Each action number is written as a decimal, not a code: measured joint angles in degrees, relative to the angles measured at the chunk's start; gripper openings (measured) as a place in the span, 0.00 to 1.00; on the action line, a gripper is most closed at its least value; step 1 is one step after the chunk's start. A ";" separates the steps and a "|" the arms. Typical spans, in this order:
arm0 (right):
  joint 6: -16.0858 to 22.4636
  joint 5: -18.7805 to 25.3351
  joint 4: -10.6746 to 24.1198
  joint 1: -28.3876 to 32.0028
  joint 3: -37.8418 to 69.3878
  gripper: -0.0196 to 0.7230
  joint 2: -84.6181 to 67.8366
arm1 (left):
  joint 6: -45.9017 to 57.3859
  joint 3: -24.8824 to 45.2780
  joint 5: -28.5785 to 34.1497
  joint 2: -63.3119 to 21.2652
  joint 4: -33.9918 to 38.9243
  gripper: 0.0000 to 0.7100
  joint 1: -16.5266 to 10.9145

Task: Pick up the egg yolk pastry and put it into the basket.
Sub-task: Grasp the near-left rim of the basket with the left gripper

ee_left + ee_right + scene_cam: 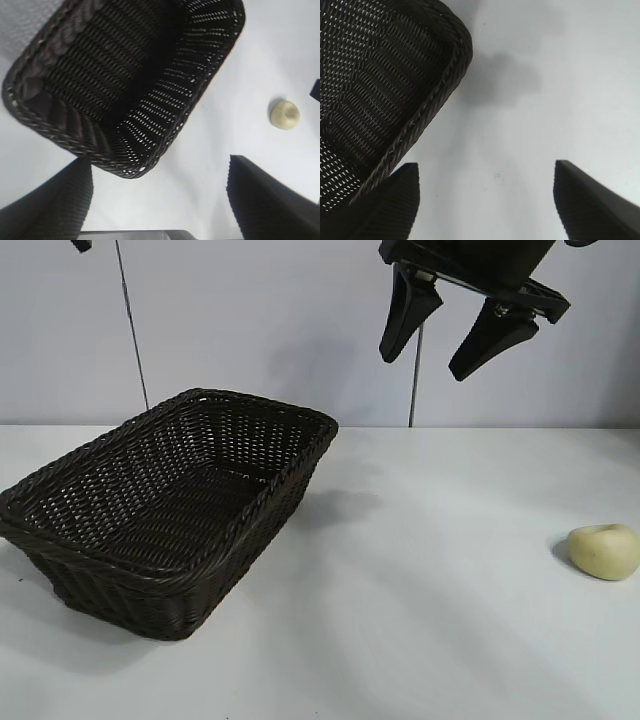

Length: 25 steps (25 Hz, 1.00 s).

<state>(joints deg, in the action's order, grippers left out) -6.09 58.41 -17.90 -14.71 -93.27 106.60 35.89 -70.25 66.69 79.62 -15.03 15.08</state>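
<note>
The right gripper (465, 337) hangs high, jaws wide and empty; it should descend rightward over the egg yolk pastry (605, 551), well right of the basket (250, 502); left gripper (160, 200) jaws gape empty.

No readable text, label, brand, number or sign appears on anything here.
</note>
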 joint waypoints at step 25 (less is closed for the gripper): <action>0.00 0.15 0.30 0.00 0.00 0.75 0.00 | 30.41 24.28 -30.14 0.61 2.80 0.76 8.76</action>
<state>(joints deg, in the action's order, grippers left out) -6.09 58.56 -17.59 -14.71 -93.27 106.60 66.31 -45.96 36.56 80.23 -12.22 23.84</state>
